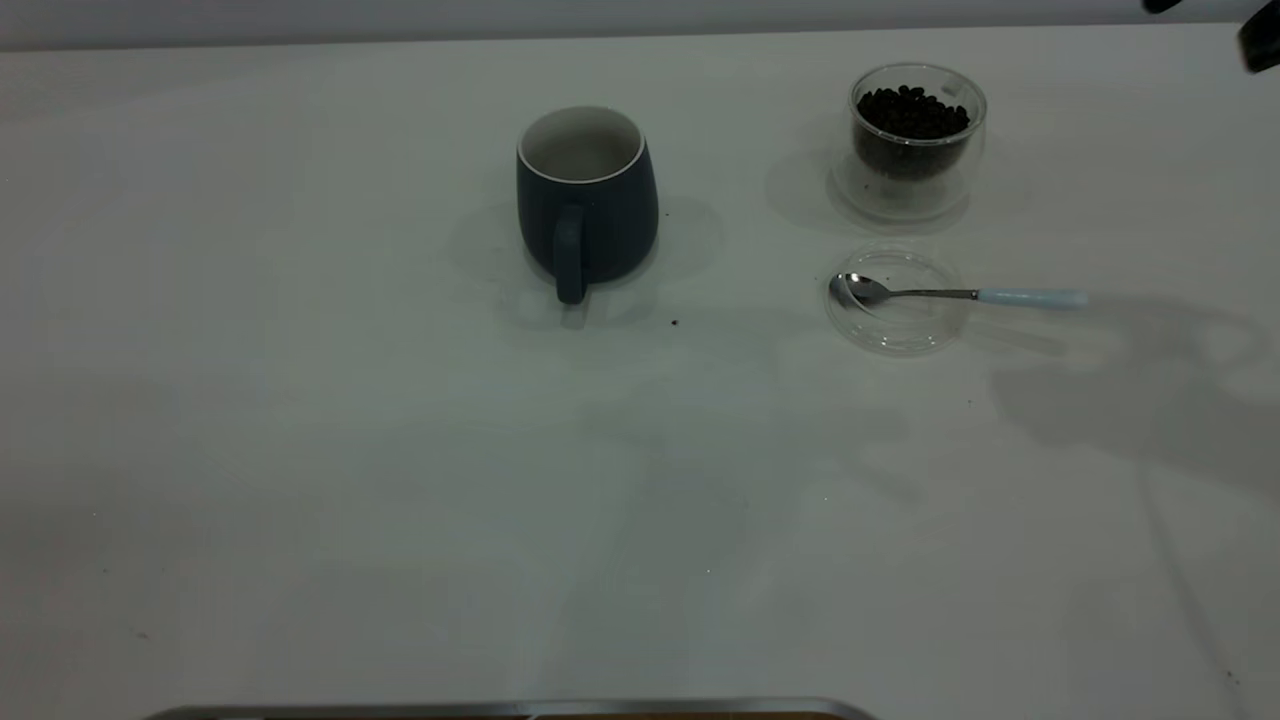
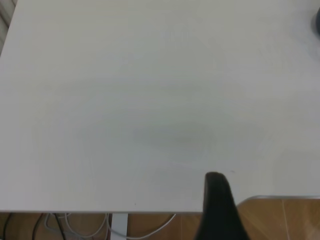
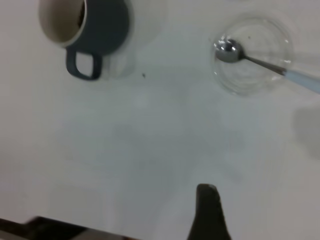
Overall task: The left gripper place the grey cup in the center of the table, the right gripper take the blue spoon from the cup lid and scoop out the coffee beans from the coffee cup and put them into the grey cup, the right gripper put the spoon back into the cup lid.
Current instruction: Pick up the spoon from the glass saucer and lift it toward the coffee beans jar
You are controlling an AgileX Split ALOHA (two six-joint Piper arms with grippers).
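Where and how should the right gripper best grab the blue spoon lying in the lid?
Probably by the blue handle, which juts past the clear cup lid toward the right arm's side. Come from above, fingers across the handle: the blue spoon lies flat, its bowl resting inside the lid, so that end is harder to pinch.

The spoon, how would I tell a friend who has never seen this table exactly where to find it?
Start at the dark grey cup near the middle of the white table, then look toward the right arm's side, where a glass cup of coffee beans stands. Just in front of that lies a clear round lid. The spoon rests across it, the only piece with a shiny metal bowl and pale blue handle.
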